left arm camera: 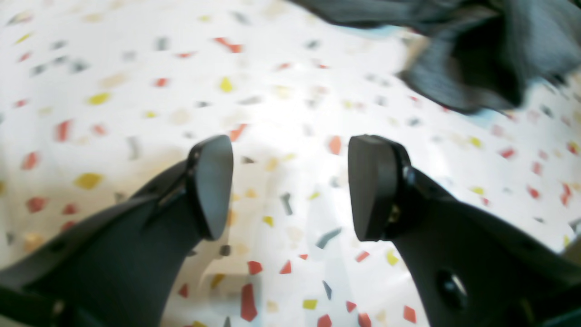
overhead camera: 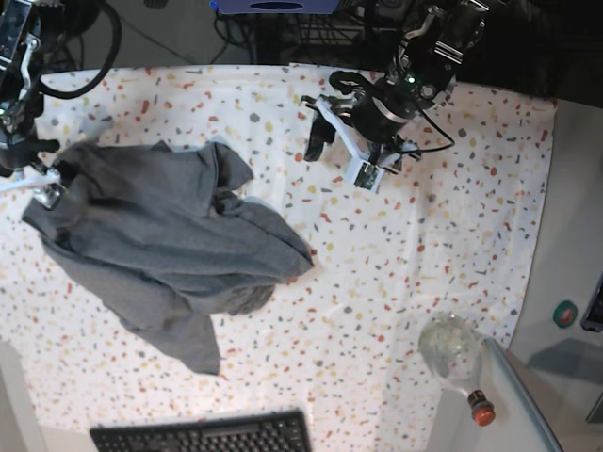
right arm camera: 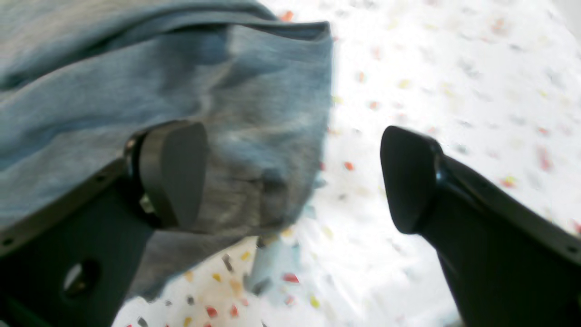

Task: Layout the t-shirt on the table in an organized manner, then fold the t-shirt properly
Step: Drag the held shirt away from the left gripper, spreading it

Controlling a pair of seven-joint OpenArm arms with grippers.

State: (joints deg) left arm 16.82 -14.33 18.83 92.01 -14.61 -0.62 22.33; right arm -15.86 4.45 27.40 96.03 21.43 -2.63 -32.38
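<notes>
The heather-grey t-shirt lies crumpled on the left half of the speckled table. My right gripper is at the shirt's far left edge. In the right wrist view it stands wide open, and a loose edge of the t-shirt hangs past the left finger into the gap, ungripped. My left gripper hovers above the bare table right of the shirt. In the left wrist view it is open and empty, with a fold of the t-shirt ahead at upper right.
A black keyboard lies at the table's front edge. A clear bottle with a red cap rests at the front right corner. A plain grey side surface runs along the right. Cables hang at the back.
</notes>
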